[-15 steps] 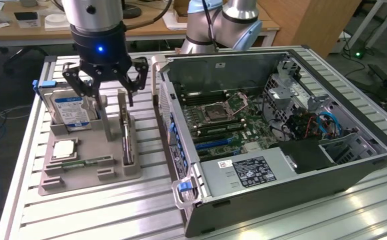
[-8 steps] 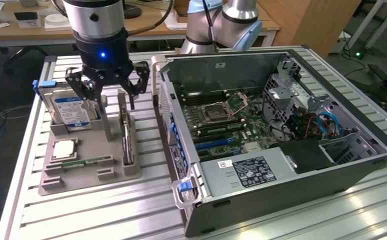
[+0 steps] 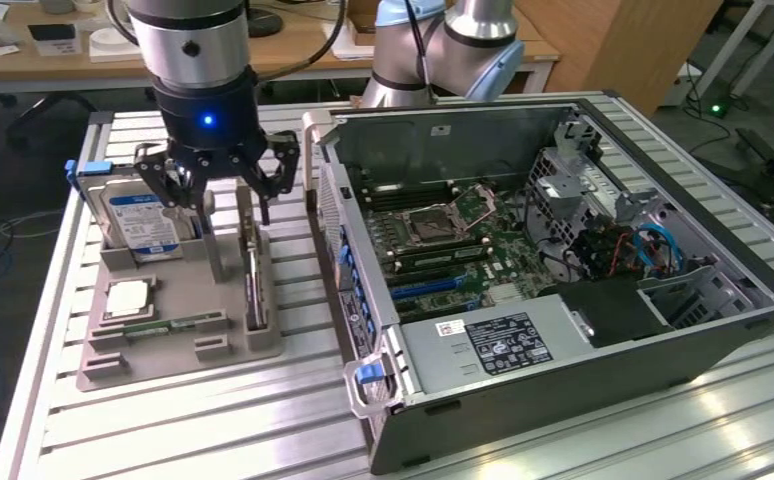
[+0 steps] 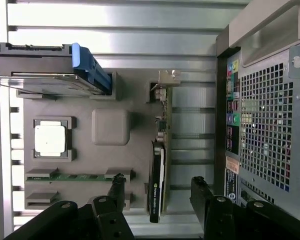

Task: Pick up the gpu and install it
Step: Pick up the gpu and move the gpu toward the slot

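The gpu [image 3: 252, 285] stands on edge in a slot of the grey moulded tray [image 3: 160, 365], left of centre in the exterior view: a thin green board with a black cooler block on one face and a silver end bracket. The gripper [image 3: 223, 195] hangs just above it, its black jointed fingers [image 3: 171, 185] spread wide and grasping nothing; in the wrist view the card lies between the two fingertips, apart from both. Further to the exterior view's left in the tray, a silver hard drive [image 3: 140, 222] with a blue label stands upright, with a square metal-capped chip [image 3: 130, 298] lying flat and a narrow green memory stick [image 3: 174, 325] standing on edge below it. Just beside the tray, on the exterior view's right, an open metal case [image 3: 707, 335] lies on its side, its green motherboard [image 3: 447, 245] exposed. All rests on a ribbed aluminium table [image 3: 200, 430]
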Robot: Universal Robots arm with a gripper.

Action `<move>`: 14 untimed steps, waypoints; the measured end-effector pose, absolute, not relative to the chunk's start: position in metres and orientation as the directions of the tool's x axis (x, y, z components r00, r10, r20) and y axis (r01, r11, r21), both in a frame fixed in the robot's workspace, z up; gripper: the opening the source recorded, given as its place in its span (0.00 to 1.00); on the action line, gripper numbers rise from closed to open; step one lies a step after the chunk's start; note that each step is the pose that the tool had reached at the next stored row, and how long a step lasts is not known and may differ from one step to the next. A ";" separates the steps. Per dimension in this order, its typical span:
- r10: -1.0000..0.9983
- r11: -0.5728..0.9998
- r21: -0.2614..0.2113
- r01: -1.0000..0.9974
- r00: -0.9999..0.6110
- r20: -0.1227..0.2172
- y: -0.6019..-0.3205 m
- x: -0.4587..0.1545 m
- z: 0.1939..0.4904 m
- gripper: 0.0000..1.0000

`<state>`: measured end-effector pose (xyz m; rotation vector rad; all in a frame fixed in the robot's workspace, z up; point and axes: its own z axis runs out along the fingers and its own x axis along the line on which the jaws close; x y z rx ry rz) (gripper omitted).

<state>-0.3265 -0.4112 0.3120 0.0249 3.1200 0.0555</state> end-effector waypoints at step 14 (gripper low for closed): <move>0.016 0.999 0.036 0.016 -1.000 -0.021 -0.414 -0.326 0.297 0.65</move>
